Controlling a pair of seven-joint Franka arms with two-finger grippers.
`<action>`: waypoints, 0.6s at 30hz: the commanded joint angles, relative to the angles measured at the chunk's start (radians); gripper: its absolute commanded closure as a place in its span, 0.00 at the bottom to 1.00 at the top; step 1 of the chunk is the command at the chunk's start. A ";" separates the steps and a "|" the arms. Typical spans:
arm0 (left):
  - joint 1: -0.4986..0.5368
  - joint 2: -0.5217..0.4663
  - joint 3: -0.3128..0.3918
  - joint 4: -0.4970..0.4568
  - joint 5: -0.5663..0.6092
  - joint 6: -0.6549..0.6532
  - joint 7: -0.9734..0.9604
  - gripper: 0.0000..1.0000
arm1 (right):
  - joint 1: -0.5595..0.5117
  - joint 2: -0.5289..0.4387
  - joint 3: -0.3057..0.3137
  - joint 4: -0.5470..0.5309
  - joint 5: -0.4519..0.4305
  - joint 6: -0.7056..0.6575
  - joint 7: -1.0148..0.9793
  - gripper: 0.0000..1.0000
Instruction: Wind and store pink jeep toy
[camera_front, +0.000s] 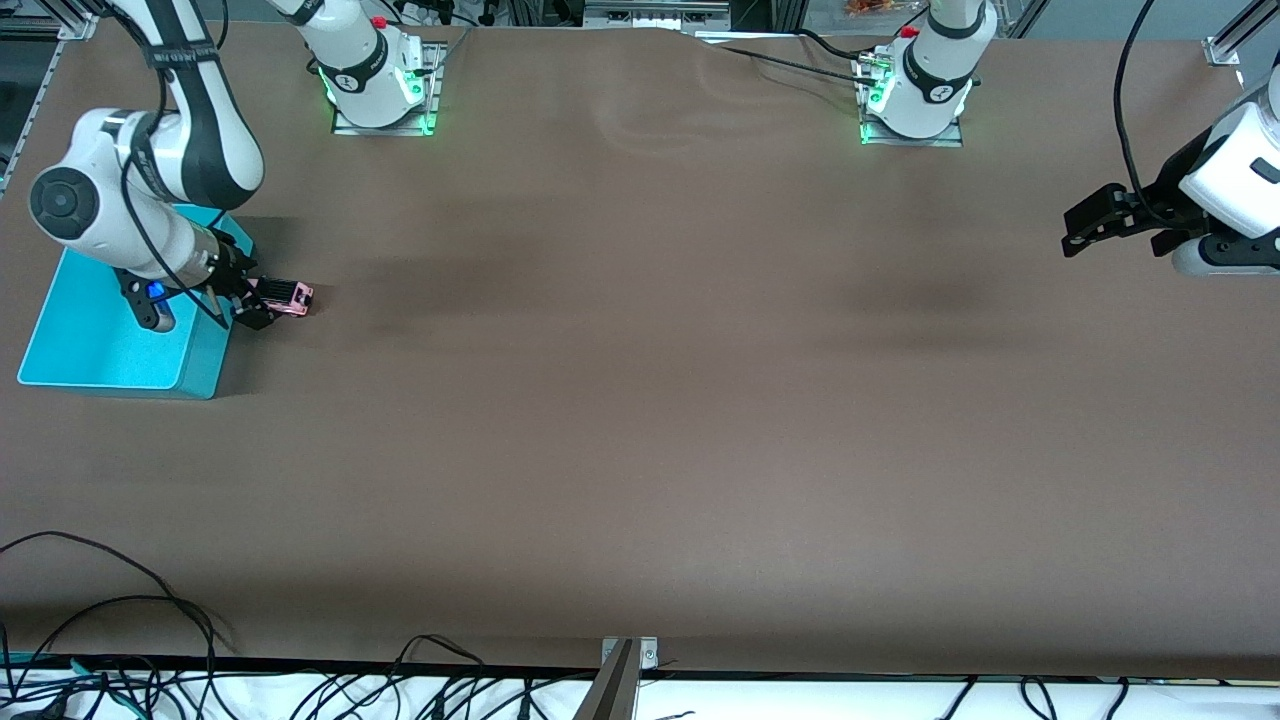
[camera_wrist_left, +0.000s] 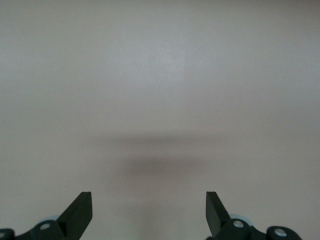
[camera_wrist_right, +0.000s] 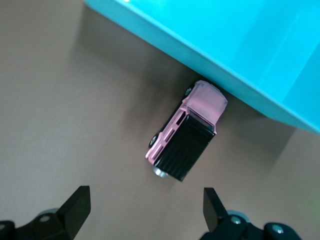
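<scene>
The pink jeep toy (camera_front: 290, 297) (camera_wrist_right: 186, 131), light pink with a black roof panel, stands on the brown table right beside the turquoise bin (camera_front: 90, 335) (camera_wrist_right: 260, 55), its nose against the bin's wall. My right gripper (camera_front: 250, 300) (camera_wrist_right: 146, 210) hovers well above the table next to the toy, open, with nothing between its fingers. At the left arm's end of the table my left gripper (camera_front: 1085, 225) (camera_wrist_left: 149, 212) hangs open over bare table, and that arm waits.
The two arm bases (camera_front: 378, 90) (camera_front: 915, 95) stand along the table's edge farthest from the front camera. Cables (camera_front: 120, 640) trail along the edge nearest that camera. A metal bracket (camera_front: 625, 665) sits at the middle of that edge.
</scene>
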 joint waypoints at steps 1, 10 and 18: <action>-0.001 0.005 -0.028 0.031 0.010 -0.018 -0.001 0.00 | 0.000 0.050 -0.009 -0.017 -0.016 0.079 0.157 0.00; -0.018 0.005 -0.027 0.035 0.010 -0.017 0.001 0.00 | 0.000 0.081 -0.035 -0.097 -0.016 0.223 0.249 0.00; -0.067 0.012 0.013 0.053 0.015 -0.017 -0.001 0.00 | 0.001 0.079 -0.047 -0.157 -0.016 0.292 0.297 0.00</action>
